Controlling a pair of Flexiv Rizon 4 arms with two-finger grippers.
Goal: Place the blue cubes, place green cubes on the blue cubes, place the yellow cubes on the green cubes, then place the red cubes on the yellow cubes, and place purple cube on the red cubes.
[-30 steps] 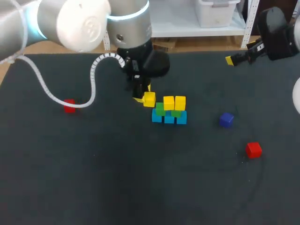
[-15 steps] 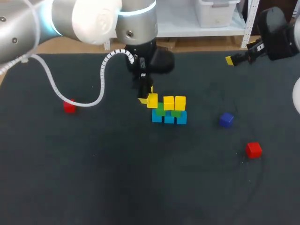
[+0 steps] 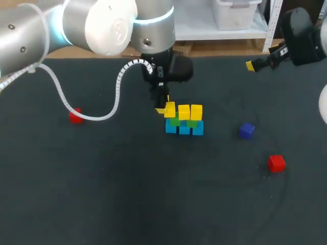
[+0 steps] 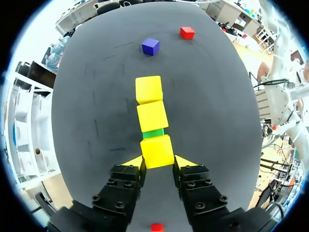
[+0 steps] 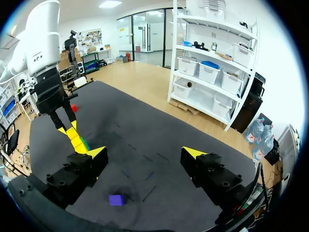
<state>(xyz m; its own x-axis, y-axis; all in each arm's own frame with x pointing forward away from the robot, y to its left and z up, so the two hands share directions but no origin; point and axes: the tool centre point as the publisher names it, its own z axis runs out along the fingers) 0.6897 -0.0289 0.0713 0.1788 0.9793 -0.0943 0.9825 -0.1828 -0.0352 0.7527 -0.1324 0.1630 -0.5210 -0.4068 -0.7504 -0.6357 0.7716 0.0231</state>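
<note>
Over the green cube (image 4: 153,133), the left hand (image 4: 157,163) has slid its yellow cube (image 4: 156,151) up beside two others (image 4: 152,116) and grips it tight; letting go seems next.

You are looking down on a dark grey surface (image 3: 153,204) that is filling most of the head view. Beyond it, a light wooden floor (image 5: 145,77) is running toward glass doors (image 5: 145,36). White shelving (image 5: 173,48) is standing beside the surface, carrying pale storage bins (image 5: 210,71). A ceiling panel light (image 5: 110,4) is glowing overhead.
</note>
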